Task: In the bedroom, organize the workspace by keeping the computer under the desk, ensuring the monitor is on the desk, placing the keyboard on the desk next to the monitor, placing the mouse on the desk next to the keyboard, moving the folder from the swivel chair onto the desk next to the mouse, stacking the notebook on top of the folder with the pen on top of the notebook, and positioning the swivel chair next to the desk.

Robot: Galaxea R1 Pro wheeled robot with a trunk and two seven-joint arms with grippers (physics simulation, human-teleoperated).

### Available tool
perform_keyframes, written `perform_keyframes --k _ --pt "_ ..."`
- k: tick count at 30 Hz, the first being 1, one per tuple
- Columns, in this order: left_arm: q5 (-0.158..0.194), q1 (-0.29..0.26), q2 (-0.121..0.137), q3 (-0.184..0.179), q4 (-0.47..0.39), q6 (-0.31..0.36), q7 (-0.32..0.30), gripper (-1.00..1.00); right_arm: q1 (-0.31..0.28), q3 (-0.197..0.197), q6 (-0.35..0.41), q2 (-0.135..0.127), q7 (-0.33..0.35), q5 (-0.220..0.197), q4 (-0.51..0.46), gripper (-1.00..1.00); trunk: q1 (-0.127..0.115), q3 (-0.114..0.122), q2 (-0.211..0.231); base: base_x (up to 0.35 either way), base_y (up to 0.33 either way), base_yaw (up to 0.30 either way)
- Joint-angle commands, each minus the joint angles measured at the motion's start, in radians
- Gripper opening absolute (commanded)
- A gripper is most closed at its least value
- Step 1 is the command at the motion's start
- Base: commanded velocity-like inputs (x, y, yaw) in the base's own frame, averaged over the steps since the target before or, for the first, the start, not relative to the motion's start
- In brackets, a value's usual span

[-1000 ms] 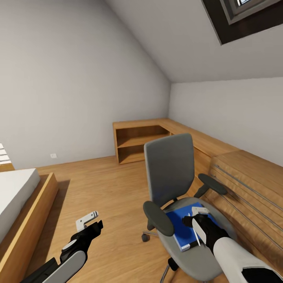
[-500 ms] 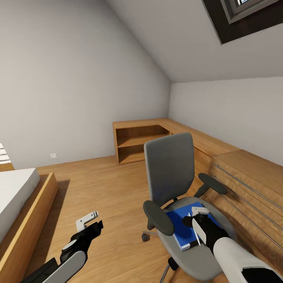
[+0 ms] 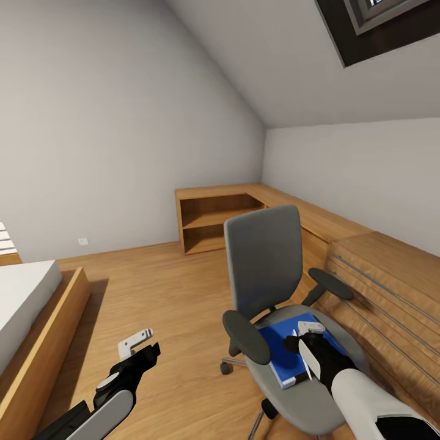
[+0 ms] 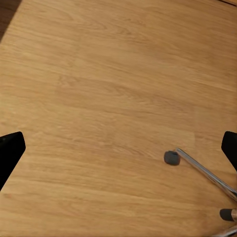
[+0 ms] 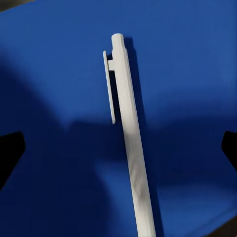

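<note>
Oak floor [image 4: 98, 98], chair caster [image 4: 171, 157], pen [image 5: 129, 133] close over blue folder [image 5: 49, 98]

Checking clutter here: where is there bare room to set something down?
Bare floor lies between the bed frame and the swivel chair. The seat is crowded: the folder, the pen and the right hand over them.

Swivel chair [image 3: 264, 256]: grey upholstery, dark armrests. Folder [image 3: 281, 354]: bright blue, white edge. Pen [image 5: 129, 133]: white. Floor [image 4: 98, 98]: oak plank grain. Walls [image 3: 110, 122]: pale grey. Right pincer [image 3: 304, 343]: black, white fingertips.
</note>
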Motion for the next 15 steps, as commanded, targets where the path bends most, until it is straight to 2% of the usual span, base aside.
perform_keyframes --k 1,15 --pt "0.002 -0.001 0.001 -0.002 -0.001 0.004 0.005 1.00 0.000 0.006 0.005 -0.001 -0.006 -0.010 -0.002 1.00 0.000 -0.001 -0.001 0.000 0.000 0.000" --pt "0.003 -0.001 -0.001 -0.002 -0.001 0.004 0.005 1.00 0.000 0.006 0.004 -0.001 -0.006 -0.008 -0.004 1.00 0.000 -0.001 -0.001 0.000 0.000 0.000"
